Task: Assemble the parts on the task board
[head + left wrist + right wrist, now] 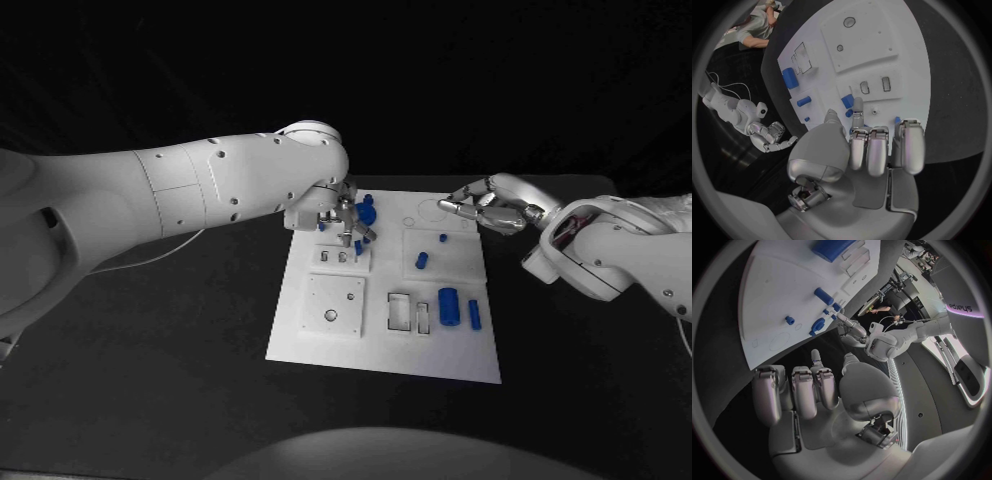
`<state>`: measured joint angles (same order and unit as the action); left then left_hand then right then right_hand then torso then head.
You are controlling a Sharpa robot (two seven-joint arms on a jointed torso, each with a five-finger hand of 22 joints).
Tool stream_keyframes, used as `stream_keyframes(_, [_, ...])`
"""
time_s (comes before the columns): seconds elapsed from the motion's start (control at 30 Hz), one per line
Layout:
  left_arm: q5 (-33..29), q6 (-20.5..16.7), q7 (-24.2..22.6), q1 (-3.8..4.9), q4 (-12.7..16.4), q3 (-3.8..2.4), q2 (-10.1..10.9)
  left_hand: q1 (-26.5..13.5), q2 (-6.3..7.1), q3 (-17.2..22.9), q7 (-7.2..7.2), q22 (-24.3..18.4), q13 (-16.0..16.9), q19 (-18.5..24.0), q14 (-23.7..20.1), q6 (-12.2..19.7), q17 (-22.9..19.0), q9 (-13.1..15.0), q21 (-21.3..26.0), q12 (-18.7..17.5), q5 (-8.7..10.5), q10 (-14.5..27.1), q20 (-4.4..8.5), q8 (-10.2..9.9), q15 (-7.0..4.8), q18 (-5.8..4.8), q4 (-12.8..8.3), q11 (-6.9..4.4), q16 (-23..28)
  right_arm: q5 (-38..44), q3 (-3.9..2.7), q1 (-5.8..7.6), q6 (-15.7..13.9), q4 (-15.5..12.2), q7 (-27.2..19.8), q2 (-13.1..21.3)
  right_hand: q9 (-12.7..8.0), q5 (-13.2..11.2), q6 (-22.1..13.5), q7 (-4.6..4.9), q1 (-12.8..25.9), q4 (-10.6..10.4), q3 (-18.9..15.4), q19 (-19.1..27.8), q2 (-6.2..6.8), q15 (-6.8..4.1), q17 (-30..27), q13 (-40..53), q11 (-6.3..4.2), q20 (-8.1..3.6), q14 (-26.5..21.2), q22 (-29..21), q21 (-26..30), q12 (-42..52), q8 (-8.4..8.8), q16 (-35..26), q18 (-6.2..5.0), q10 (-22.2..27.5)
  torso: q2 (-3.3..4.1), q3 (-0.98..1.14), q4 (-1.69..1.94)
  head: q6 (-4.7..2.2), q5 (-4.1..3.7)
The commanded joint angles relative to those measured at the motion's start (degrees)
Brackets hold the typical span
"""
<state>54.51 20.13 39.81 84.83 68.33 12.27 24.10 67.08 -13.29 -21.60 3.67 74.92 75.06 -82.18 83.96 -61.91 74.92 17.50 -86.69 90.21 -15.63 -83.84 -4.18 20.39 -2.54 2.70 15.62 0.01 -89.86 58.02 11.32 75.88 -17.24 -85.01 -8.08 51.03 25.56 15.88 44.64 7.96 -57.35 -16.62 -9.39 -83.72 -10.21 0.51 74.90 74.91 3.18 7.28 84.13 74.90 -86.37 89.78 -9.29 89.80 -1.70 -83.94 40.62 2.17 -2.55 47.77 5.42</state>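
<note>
The task board (387,330) lies flat in the middle of the black table (173,400), its long side running from six toward twelve o'clock. Blue parts sit on it: a large cylinder (449,306) and a slim bar (475,314) at about four o'clock from the board's centre, a small peg (421,260) near its middle, and a cluster (366,210) at eleven o'clock. Empty rectangular slots (408,312) lie just left of the cylinder.

The left hand (340,220) hangs over the board's eleven o'clock corner, and its arm hides that corner's edge. A small blue part (359,246) sits at its fingertips; in the left wrist view a blue part (847,101) lies just beyond an extended finger (858,106), but whether it is pinched or merely touched cannot be told.

The right hand (485,210) hovers at the board's one o'clock corner, fingers curled inward, nothing in them.

The faint outlines on the board near the right hand are a large circle and a smaller one. Open table surrounds the board at six and nine o'clock.
</note>
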Motion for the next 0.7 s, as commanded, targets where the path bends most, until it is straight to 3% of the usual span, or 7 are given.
stream_keyframes(0.03, [-0.5,-0.4,0.7,-0.10,-0.4,-0.02,-0.4,0.8,-0.02,0.6,0.07,6.3,14.9,0.5,6.0,0.2,15.1,0.2,0.3,-0.2,-0.52,-6.2,-0.11,-0.4,0.42,-0.43,0.0,0.30,-0.1,0.0,0.01,-0.05,1.1,0.0,0.1,0.0,-0.1,0.4,0.3,0.19,-0.5,0.0,-0.4,-1.9,-0.02,0.32,15.1,15.1,0.43,-0.04,5.9,13.3,0.4,0.2,0.34,0.2,0.33,-6.1,-0.01,-0.02,0.06,0.06,0.04])
stream_keyframes(0.7, [-0.5,-0.3,0.1,-0.93,-1.7,-0.01,-1.2,3.1,0.28,1.9,0.15,5.8,14.9,1.2,6.0,0.4,15.1,1.1,0.7,-0.2,-2.10,-6.2,-0.22,-1.7,0.53,-0.25,-0.7,0.39,-0.1,0.0,0.01,-0.07,1.4,0.1,0.3,-0.2,-0.3,1.3,0.4,0.23,-1.2,0.0,-0.7,-1.5,-0.23,0.36,15.1,15.1,0.48,0.00,5.9,13.1,0.7,0.2,0.45,0.2,0.21,-6.1,-0.06,-0.06,0.05,0.22,0.09])
